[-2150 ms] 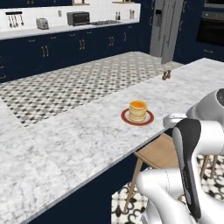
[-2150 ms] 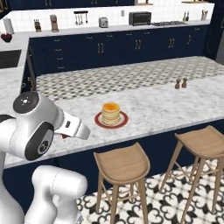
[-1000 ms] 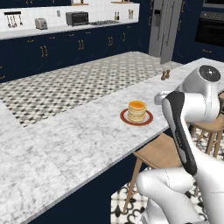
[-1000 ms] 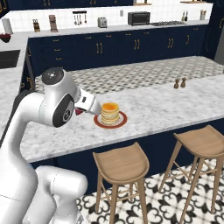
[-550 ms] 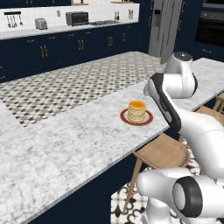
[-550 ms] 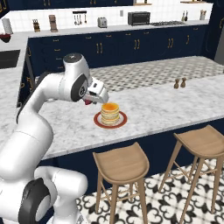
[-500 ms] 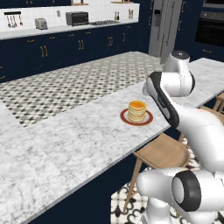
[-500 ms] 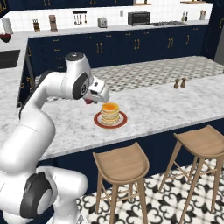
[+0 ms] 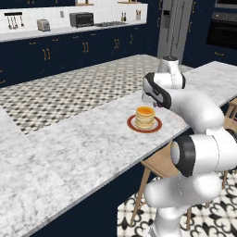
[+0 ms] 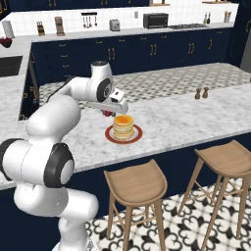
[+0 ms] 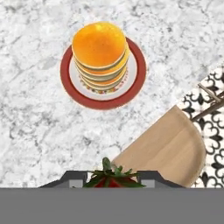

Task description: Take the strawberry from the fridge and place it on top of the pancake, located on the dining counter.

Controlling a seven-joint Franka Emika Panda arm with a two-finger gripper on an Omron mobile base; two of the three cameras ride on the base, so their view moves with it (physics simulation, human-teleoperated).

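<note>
My gripper [image 10: 108, 112] hangs over the dining counter [image 10: 166, 122], just left of the pancake [image 10: 123, 125], and is shut on the strawberry [image 10: 106, 113]. In the hand view the strawberry [image 11: 113, 177] shows its green leaves and a sliver of red between the two finger tips of the gripper [image 11: 111, 181]. The pancake [image 11: 99, 48] is a golden stack on a reddish-brown plate [image 11: 133, 89], ahead of the berry and apart from it. In the left base view the hand sits just behind the pancake [image 9: 145, 116]. The fridge [image 9: 174, 28] stands closed at the far end of the room.
Wooden stools [image 10: 134, 185] [image 10: 225, 159] stand along the near side of the counter. Salt and pepper shakers [image 10: 201, 93] sit further right on the top. Navy cabinets with a toaster [image 10: 114, 24] and oven line the back wall; a sink [image 10: 10, 65] lies at left.
The arm has swung up from low beside the base and out over the counter, bringing the shut gripper with the strawberry to just beside the pancake stack. The pancake has not moved.
</note>
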